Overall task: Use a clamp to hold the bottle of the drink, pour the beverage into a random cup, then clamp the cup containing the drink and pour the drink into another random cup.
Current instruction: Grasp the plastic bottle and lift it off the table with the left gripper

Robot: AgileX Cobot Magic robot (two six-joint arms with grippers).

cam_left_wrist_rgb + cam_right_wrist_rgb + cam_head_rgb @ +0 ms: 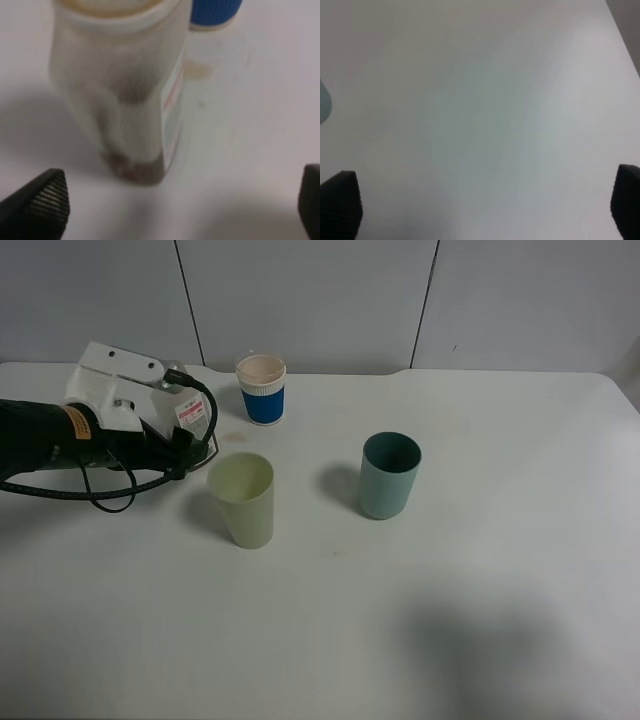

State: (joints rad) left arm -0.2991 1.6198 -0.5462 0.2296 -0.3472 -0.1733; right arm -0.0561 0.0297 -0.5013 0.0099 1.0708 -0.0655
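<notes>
Left tool [175, 200] spread wide, facing clear labelled bottle; right tool [484, 205] released too, hovering over surface [470, 100].

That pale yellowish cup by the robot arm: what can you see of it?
The pale yellow cup looks like translucent plastic, wide at the rim and tapering to its base. It stands upright on the white table, in front of the blue-sleeved paper cup, apart from the teal cup. The open left gripper faces the clear labelled bottle without touching. The cup's base looks pale yellow.
</notes>
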